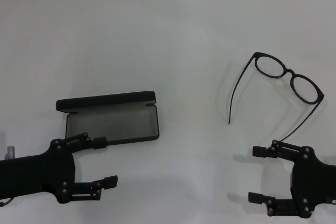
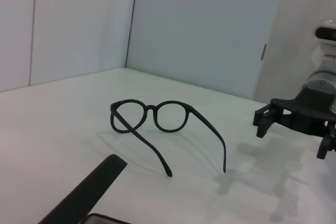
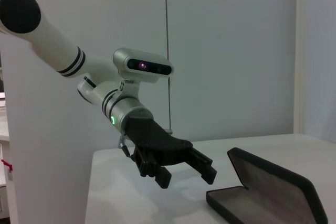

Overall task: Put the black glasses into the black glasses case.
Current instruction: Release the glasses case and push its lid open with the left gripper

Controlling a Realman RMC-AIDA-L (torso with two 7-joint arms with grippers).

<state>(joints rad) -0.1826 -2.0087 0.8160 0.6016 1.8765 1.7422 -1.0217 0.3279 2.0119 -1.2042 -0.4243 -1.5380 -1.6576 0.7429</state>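
Observation:
The black glasses (image 1: 287, 78) lie on the white table at the right with both temple arms unfolded; they also show in the left wrist view (image 2: 157, 124). The black glasses case (image 1: 111, 120) lies open at the left, grey lining up, lid raised on its far side; it also shows in the right wrist view (image 3: 268, 192). My left gripper (image 1: 105, 162) is open and empty just in front of the case. My right gripper (image 1: 258, 174) is open and empty in front of the glasses, apart from them.
The white table (image 1: 173, 35) ends at a wall of pale panels at the far edge. In the left wrist view the right gripper (image 2: 294, 127) shows beyond the glasses; in the right wrist view the left gripper (image 3: 178, 166) shows beside the case.

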